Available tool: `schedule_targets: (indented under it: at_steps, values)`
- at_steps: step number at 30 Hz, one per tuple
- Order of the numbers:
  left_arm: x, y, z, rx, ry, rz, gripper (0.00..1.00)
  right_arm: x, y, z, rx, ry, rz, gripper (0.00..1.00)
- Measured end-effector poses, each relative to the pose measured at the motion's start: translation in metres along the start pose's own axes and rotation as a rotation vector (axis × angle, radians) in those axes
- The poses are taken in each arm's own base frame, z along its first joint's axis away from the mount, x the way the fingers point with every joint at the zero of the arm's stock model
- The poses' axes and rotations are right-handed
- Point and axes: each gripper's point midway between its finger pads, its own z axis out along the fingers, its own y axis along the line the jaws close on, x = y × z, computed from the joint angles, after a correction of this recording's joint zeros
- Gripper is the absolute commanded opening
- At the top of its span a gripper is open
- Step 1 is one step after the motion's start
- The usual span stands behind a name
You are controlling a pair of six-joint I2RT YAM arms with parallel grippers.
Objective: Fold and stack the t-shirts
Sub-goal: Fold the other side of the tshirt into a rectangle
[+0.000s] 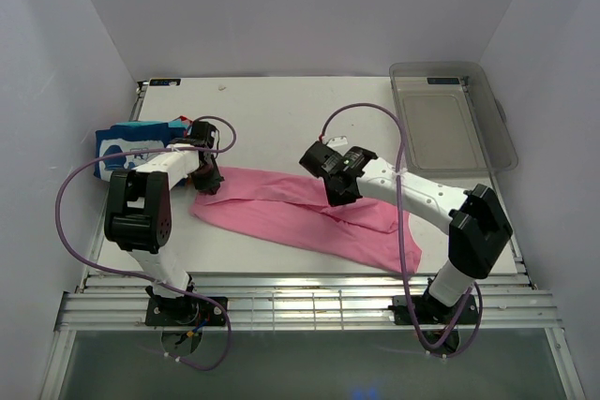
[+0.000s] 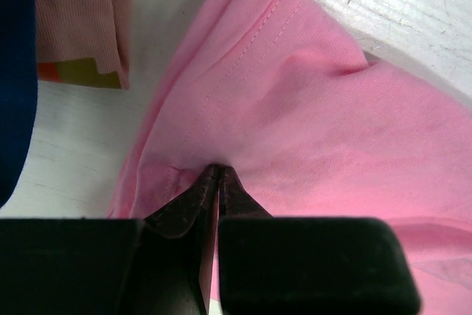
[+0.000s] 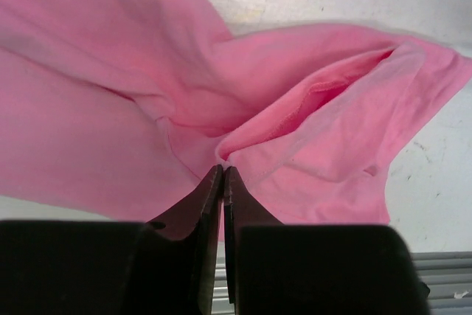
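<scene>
From above, the pink t-shirt (image 1: 291, 217) lies as a long crumpled band across the table (image 1: 281, 110), beside the folded stack (image 1: 131, 145), spanning from the left gripper (image 1: 208, 180) to the right gripper (image 1: 336, 196), while only the wrist views show each gripper's jaws clamped together on a fold of it.

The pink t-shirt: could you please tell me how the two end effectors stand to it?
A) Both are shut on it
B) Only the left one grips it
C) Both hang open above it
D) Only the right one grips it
A: in the wrist views, the left end effector and the right end effector each pinch a fold of the pink t-shirt between closed jaws.
</scene>
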Motion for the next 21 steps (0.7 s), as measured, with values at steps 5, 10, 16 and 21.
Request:
schedule_targets:
  at_steps: [5, 10, 16, 21]
  values:
    - [0.0, 0.0, 0.0, 0.001, 0.0, 0.003, 0.14, 0.029, 0.012, -0.011, 0.007, 0.044, -0.013, 0.08]
    - [0.001, 0.0, -0.001, 0.004, 0.0, 0.003, 0.13, 0.053, 0.024, -0.024, 0.017, 0.068, -0.013, 0.08]
    - [0.002, -0.001, -0.001, 0.01, 0.004, 0.003, 0.13, 0.089, 0.033, -0.035, 0.039, 0.111, -0.01, 0.29]
    - [0.002, -0.001, -0.001, 0.014, 0.005, 0.003, 0.12, 0.106, 0.034, -0.042, 0.062, 0.124, -0.013, 0.49]
